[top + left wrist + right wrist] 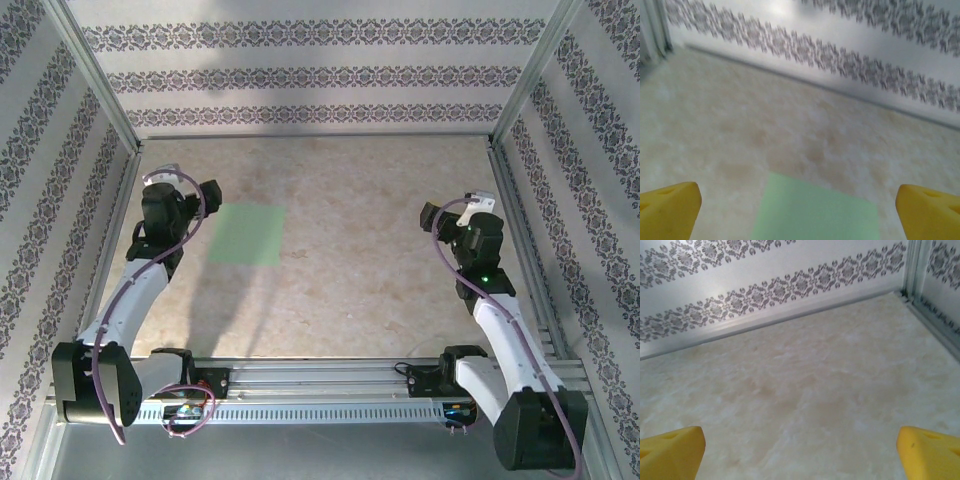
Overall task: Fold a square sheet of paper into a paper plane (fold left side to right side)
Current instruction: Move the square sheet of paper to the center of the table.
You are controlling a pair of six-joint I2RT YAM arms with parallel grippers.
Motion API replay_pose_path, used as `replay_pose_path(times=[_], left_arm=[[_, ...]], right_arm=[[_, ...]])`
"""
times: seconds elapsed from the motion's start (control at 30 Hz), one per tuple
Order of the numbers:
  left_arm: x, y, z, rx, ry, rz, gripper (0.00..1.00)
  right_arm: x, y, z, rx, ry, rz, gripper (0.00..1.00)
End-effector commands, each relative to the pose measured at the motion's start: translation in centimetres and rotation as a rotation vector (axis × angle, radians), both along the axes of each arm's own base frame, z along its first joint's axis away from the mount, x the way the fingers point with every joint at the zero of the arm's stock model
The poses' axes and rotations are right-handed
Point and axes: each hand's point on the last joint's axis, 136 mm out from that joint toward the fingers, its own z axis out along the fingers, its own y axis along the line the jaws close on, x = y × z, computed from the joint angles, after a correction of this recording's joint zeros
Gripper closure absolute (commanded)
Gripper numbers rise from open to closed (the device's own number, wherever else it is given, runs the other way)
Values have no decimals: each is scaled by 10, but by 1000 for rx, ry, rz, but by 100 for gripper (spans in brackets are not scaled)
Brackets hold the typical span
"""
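Hovering left gripper [797, 197], jaws released, beside square sheet of paper [247, 234] at ten o'clock; poising right gripper [800, 440], released, at three o'clock

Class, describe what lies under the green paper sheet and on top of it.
The sheet lies flat on the beige table; nothing sits on it. The table surface beneath is covered.

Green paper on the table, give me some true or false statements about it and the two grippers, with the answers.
The green paper lies flat and unfolded on the table. True.
The left gripper is shut on the paper. False: its jaws stand wide open, gripping nothing.
The paper lies on the right half of the table. False: it lies on the left half.
The right gripper is open above bare table. True.
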Motion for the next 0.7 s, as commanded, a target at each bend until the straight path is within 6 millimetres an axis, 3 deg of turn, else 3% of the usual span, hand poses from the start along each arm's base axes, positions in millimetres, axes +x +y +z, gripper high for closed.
replay_pose_path(times=[0.0, 0.13, 0.27, 0.53, 0.67], left_arm=[[-35, -25, -51, -149, 291, -81, 0], [-45, -56, -70, -271, 398, -219, 4], [-38, -86, -82, -390, 461, -369, 16], [7, -103, -117, -465, 545, -417, 38], [24, -106, -136, -451, 585, -425, 42]], right_arm=[[-20, 19, -11, 154, 118, 61, 2], [-31, 44, -5, 305, 137, 161, 2], [-34, 66, -7, 428, 191, 250, 4], [-27, 88, -20, 521, 295, 331, 11], [-23, 94, -24, 510, 309, 343, 14]])
